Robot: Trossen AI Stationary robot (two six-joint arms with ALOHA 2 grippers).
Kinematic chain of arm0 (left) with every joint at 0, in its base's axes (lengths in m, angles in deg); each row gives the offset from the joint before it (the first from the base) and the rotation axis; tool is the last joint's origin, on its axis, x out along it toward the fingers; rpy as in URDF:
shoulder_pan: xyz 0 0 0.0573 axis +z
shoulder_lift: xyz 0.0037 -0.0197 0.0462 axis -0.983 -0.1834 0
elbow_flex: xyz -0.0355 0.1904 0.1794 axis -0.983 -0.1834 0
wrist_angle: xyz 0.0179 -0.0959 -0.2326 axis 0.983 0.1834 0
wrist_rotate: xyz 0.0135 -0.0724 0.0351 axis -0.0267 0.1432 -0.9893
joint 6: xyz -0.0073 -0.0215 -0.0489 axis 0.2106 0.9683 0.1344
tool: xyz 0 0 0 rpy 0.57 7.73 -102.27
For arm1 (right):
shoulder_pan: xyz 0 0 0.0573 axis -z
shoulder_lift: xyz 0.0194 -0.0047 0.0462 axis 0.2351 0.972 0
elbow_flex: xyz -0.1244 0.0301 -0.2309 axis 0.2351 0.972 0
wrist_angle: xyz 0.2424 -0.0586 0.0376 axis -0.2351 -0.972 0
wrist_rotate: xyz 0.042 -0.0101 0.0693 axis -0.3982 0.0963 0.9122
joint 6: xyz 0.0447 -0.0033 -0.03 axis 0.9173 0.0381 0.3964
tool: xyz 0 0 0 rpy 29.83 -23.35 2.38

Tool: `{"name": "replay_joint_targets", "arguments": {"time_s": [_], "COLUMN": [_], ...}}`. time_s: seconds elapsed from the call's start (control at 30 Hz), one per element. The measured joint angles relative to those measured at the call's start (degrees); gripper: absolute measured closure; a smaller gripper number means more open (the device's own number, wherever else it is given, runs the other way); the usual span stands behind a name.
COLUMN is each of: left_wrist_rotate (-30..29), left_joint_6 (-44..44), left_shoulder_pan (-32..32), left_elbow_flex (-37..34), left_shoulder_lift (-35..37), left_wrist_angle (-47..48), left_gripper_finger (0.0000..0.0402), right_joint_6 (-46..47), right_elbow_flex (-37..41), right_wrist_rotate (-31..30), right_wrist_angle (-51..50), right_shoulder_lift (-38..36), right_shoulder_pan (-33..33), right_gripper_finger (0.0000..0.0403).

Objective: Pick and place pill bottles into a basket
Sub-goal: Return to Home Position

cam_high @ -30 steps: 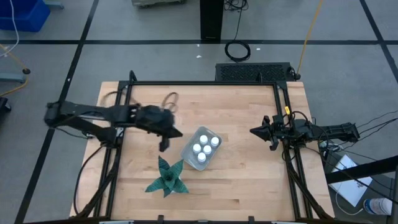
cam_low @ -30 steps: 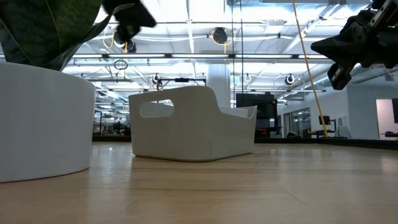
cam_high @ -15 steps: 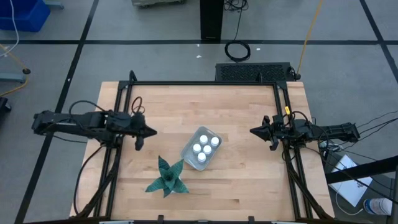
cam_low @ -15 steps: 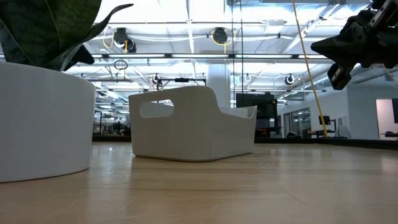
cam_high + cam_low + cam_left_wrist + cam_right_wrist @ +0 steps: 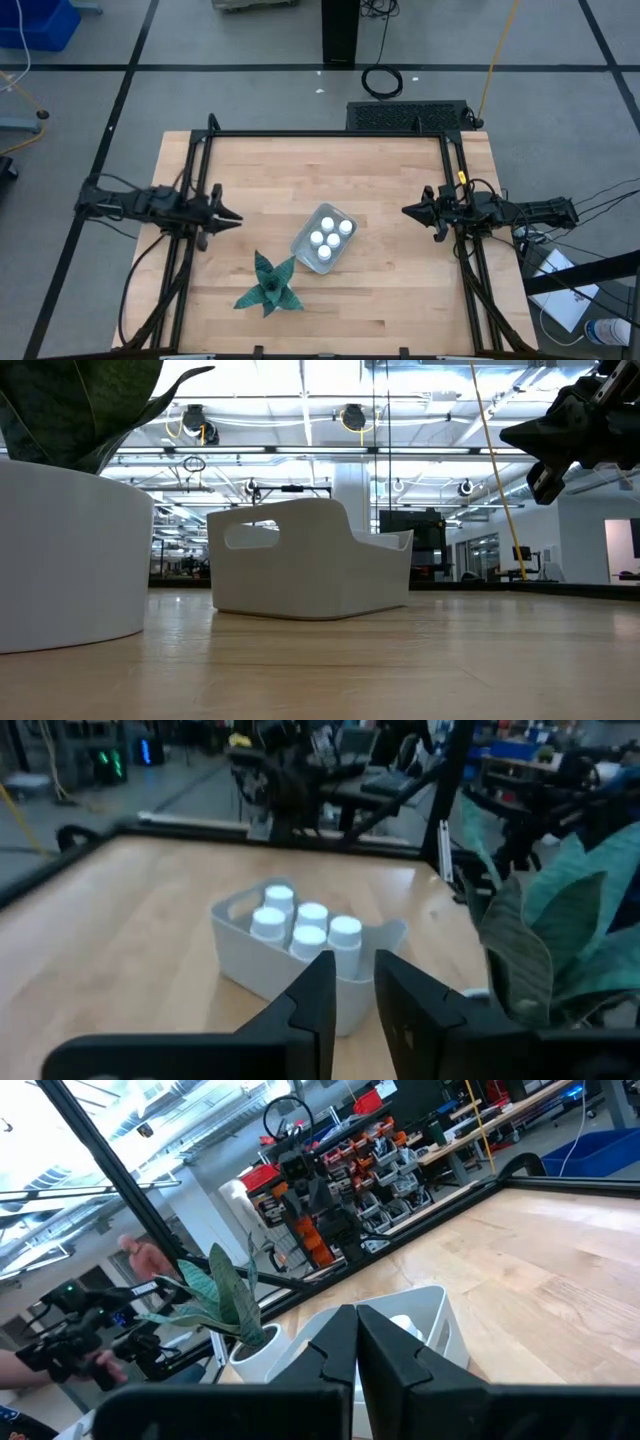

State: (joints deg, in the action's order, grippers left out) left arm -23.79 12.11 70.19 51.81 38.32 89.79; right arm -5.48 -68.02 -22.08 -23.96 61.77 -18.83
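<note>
The basket (image 5: 307,243) stands near the table's middle, its base on the wood, and also shows in the low view (image 5: 310,560). Several white pill bottles (image 5: 325,240) stand upright inside it, caps up (image 5: 300,920). My left gripper (image 5: 228,218) hovers at the table's left edge, well left of the basket, pointing at it, empty, with only a narrow gap between its fingers (image 5: 354,985). My right gripper (image 5: 407,211) hovers at the table's right side, shut and empty (image 5: 357,1335), also pointing at the basket.
A green spiky plant (image 5: 268,285) in a white pot (image 5: 70,550) stands near the front, just left of the basket. A black frame (image 5: 330,135) rims the table. Bare wood lies between each gripper and the basket. A person's hand (image 5: 150,1260) shows in the room beyond.
My left gripper has drawn back from beside the basket toward the table's left edge and has gone out of the low view. The basket, the bottles and my right arm have kept still.
</note>
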Motion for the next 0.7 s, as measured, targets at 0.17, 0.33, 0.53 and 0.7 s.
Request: {"name": "replay_joint_targets", "arguments": {"time_s": [0.17, 0.33, 0.53, 0.7], "left_wrist_rotate": [-1.0, -0.4, 0.5, 1.2], "left_joint_6": [-0.7, -4.5, -9.2, -12.6], "left_shoulder_pan": [-0.3, -0.7, -0.7, -0.7], "left_elbow_flex": [0.1, -1.5, -8.8, -13.0], "left_shoulder_lift": [4.2, 4.3, 4.3, 4.3], "left_wrist_angle": [4.5, 0.0, -11.2, -18.9], "left_gripper_finger": [0.0323, 0.0323, 0.0323, 0.0323], "right_joint_6": [0.0, 0.0, 0.0, 0.0], "right_elbow_flex": [0.0, 0.0, 0.0, 0.0], "right_wrist_rotate": [0.0, 0.0, 0.0, 0.0], "right_wrist_angle": [0.0, 0.0, 0.0, 0.0], "right_shoulder_lift": [0.0, 0.0, 0.0, 0.0], "right_shoulder_pan": [0.0, 0.0, 0.0, 0.0], "right_gripper_finger": [0.0398, 0.0398, 0.0399, 0.0399]}}
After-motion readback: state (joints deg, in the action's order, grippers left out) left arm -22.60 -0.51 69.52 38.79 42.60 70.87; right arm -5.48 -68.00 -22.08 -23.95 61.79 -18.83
